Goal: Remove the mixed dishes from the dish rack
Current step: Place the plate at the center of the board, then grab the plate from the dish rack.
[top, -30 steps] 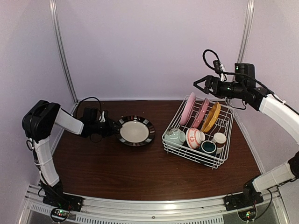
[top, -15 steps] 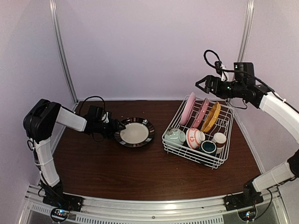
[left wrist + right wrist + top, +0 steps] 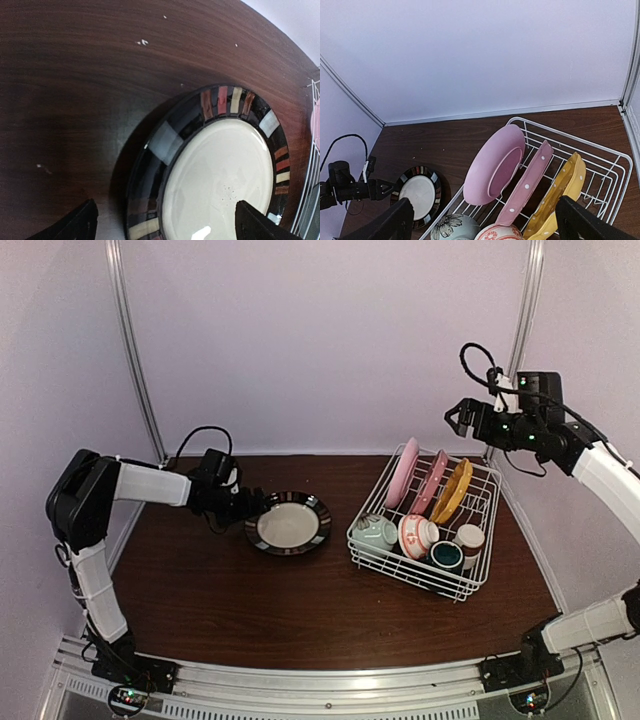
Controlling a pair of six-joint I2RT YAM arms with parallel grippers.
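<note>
The black-rimmed plate (image 3: 288, 523) lies flat on the worktop (image 3: 250, 600), with the left gripper (image 3: 257, 508) spread open at its rim. The right gripper (image 3: 455, 418), also open, hovers above the dish rack (image 3: 400, 566). It will probably stay raised for now.

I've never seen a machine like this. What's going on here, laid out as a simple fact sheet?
Out of the rack: black-rimmed round plate, flat on the dark wooden table
Rack: white wire dish rack, right of that plate
Upright in rack: plain pink plate, white-dotted pink plate, yellow scalloped plate
Front of rack: pale green bowl, red-patterned bowl, dark cup, brown-banded cup
Left gripper: open, low at the black-rimmed plate's left edge
Right gripper: open, empty, raised high near the rack's far side
</note>
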